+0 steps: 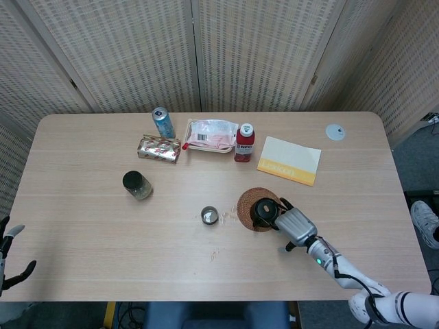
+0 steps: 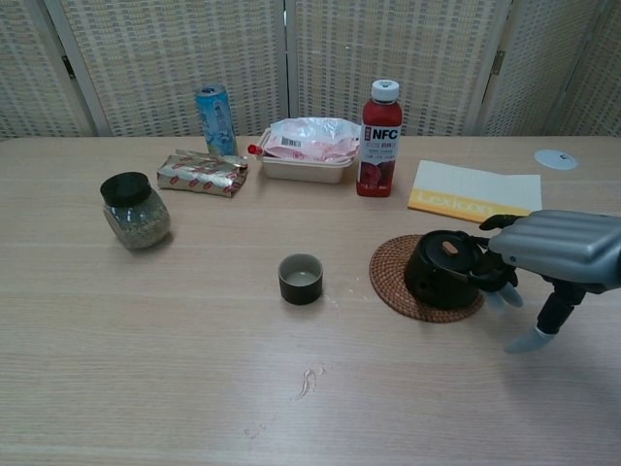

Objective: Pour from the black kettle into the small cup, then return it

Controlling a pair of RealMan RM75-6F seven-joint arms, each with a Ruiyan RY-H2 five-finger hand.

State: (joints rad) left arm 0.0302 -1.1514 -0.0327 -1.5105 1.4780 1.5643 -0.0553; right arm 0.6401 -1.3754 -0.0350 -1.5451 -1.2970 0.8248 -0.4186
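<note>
Woven folding screens [image 1: 226, 51] are set behind a pale wood-grain desk [image 1: 89, 226], and grey floor is seen past the desk's right end. Along the far side of the desk a blue can [image 2: 215, 118], a foil-wrapped packet [image 2: 202, 174], a tray of wrapped food [image 2: 309, 146] and a white-capped juice bottle [image 2: 380, 139] are lined up, with a white and yellow booklet [image 2: 473, 189] to the right and a small white disc [image 1: 335, 132] near the far right corner. A glass jar with a black lid [image 2: 134, 211] is placed toward the left. The small cup [image 2: 301, 278] is stood near the middle of the desk, well apart from everything else.

The black kettle [image 2: 442, 269] is seated upright on a round woven mat [image 2: 391, 275], to the right of the cup. The right hand [image 2: 555, 249] is held at the kettle's right side, palm down, its forearm stretched back toward the near right corner. Its dark fingers [image 2: 495, 276] are curled around the kettle's handle side, while the thumb is pointed down toward the desk, apart from the kettle.

The left hand [image 1: 9, 253] is seen only in the head view, at the lower left edge beside the desk, with its fingers spread and nothing held.
</note>
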